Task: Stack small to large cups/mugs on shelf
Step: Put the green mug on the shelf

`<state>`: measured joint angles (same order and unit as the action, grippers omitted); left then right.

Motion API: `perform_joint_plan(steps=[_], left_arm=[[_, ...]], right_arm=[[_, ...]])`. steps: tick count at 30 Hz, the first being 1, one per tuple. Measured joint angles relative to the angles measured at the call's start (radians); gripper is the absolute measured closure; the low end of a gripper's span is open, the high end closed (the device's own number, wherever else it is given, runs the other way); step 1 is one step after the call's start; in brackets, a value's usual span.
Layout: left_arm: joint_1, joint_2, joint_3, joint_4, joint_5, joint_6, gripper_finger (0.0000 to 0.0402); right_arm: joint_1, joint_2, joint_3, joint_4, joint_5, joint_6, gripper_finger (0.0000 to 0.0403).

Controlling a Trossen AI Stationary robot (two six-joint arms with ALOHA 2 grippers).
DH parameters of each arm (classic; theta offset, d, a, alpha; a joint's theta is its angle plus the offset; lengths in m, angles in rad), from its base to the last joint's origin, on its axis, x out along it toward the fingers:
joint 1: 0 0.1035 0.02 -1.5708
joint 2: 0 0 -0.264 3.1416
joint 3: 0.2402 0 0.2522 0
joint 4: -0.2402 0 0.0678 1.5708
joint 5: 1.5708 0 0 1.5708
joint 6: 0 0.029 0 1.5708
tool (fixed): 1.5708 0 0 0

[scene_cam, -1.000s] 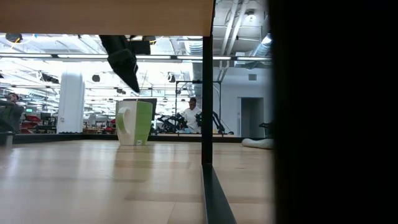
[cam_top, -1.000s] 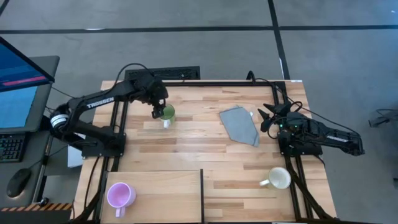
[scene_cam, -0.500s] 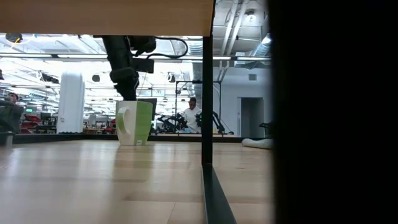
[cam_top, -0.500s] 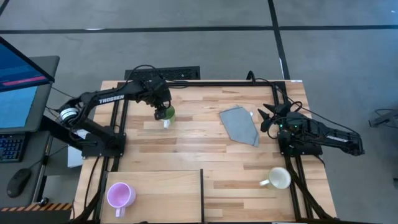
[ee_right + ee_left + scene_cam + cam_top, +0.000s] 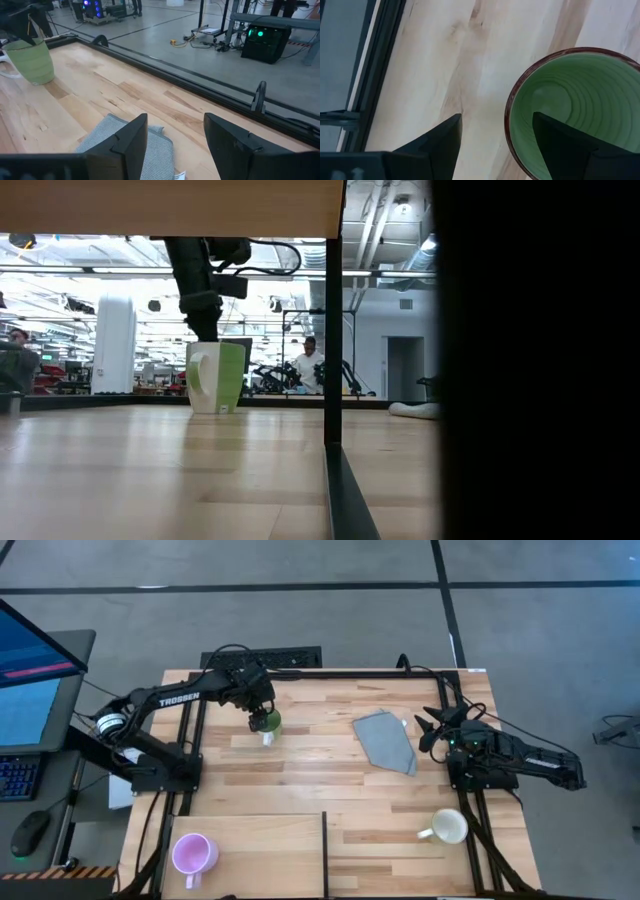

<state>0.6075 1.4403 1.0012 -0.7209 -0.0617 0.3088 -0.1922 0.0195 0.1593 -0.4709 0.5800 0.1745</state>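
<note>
The green mug (image 5: 270,724) stands upright on the tabletop at the far left, also seen in the low view (image 5: 218,377). My left gripper (image 5: 261,718) points down over it and is open. One finger (image 5: 565,145) is inside the mug and the other (image 5: 432,147) outside, with the rim (image 5: 510,120) between them and a gap on each side. The purple mug (image 5: 193,854) stands on the shelf (image 5: 265,840) at the near left. The white mug (image 5: 449,827) stands on the tabletop at the near right. My right gripper (image 5: 434,726) waits open at the right edge.
A grey folded cloth (image 5: 385,740) lies on the table between the arms, just ahead of my right gripper (image 5: 175,145). The shelf's dark edge (image 5: 324,850) runs toward the near side. Bare planks lie between the green mug and the shelf.
My left gripper has come down onto the green mug and shifted slightly toward the table's right, so that its open fingers now straddle the rim. It has kept still over the last half second. The mug has not moved.
</note>
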Motion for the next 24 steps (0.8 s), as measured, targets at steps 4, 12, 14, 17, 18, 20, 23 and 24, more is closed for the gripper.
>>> perform_joint_plan(steps=[4,12,14,17,18,20,23,24], left_arm=[[0.0,0.0,0.0,-0.006,0.0,0.001,0.0168],[0.0,0.0,0.0,-0.006,0.001,0.076,0.0195],[0.0,0.0,0.0,-0.006,0.001,0.077,0.0202],[0.0,0.0,0.0,-0.006,0.001,0.072,0.0209],[0.0,0.0,0.0,-0.006,0.002,0.07,0.0212],[0.0,0.0,0.0,-0.006,0.009,0.069,0.0215],[0.0,0.0,0.0,-0.005,0.057,0.069,0.0219],[0.0,0.0,0.0,-0.005,0.07,0.073,0.022]], right_arm=[[0.0,0.0,0.0,0.0,0.0,0.0,0.0187],[0.0,0.0,0.0,0.0,0.0,0.0,0.0187],[0.0,0.0,0.0,0.0,0.0,0.0,0.0187],[0.0,0.0,0.0,0.0,0.0,0.0,0.0187],[0.0,0.0,0.0,0.0,0.0,0.0,0.0187],[0.0,0.0,0.0,0.0,0.0,0.0,0.0187],[0.0,0.0,0.0,0.0,0.0,0.0,0.0187],[0.0,0.0,0.0,0.0,0.0,0.0,0.0187]])
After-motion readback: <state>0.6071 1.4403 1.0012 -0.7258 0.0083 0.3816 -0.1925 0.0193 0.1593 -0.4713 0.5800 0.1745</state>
